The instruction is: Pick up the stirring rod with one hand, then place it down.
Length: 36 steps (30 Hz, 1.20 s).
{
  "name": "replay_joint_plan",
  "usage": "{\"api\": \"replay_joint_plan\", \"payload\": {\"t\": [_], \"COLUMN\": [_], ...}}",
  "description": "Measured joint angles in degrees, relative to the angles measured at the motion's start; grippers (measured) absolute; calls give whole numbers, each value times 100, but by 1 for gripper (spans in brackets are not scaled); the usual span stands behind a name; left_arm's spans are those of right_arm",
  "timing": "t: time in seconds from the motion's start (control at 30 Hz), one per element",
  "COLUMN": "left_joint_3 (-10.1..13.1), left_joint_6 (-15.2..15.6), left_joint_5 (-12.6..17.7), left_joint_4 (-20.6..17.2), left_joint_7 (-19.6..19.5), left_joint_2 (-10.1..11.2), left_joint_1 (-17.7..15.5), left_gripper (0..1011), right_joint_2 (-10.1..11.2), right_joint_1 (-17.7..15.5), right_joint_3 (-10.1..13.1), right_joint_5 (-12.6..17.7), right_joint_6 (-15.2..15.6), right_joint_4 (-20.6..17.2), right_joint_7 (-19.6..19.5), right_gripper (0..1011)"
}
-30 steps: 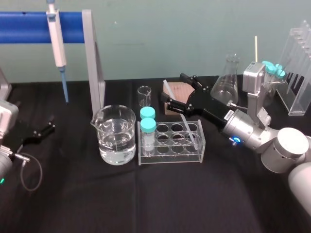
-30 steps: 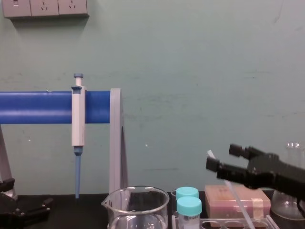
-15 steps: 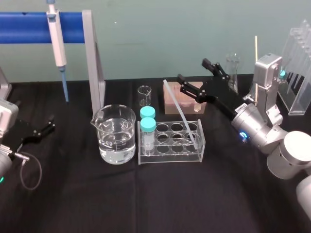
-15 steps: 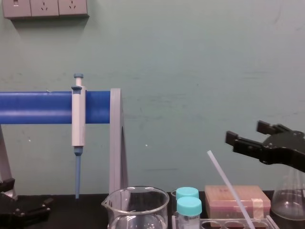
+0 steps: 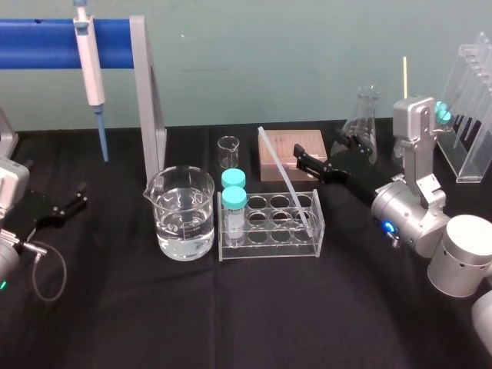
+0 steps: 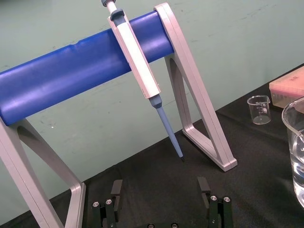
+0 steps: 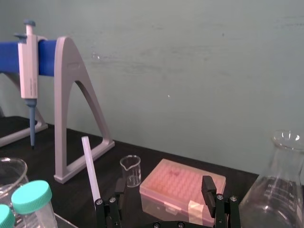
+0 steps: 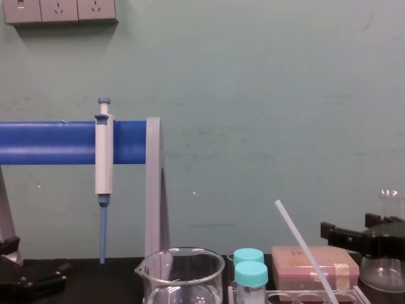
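Gaping empty, the right hand [image 5: 319, 151] hovers beside the leaning stirring rod [image 5: 282, 176], seemingly not touching.

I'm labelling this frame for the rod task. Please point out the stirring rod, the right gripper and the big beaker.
stirring rod [image 5: 285, 179]: head view, middle of its slanted shaft.
right gripper [image 5: 319, 148]: head view, midway between its open fingertips.
big beaker [image 5: 184, 201]: head view, its glass wall.
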Motion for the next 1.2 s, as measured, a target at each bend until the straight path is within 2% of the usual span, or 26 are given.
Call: {"api": "replay_joint_plan", "payload": {"t": [0.17, 1.2], "left_joint_3": [0, 0], "left_joint_6": [0, 0], "left_joint_5": [0, 1], "left_joint_4": [0, 0], "left_joint_7": [0, 0], "left_joint_2": [0, 0], "left_joint_1": [0, 0], "left_gripper": [1000, 1000], "right_joint_2": [-10, -5], "right_joint_1": [-14, -19], "right_joint_3": [14, 12], "right_joint_5": [-85, -78], "right_joint_6": [59, 75], "right_joint_4": [-5, -12], "right_joint_7": [-4, -12], "right_gripper": [1000, 1000]}}
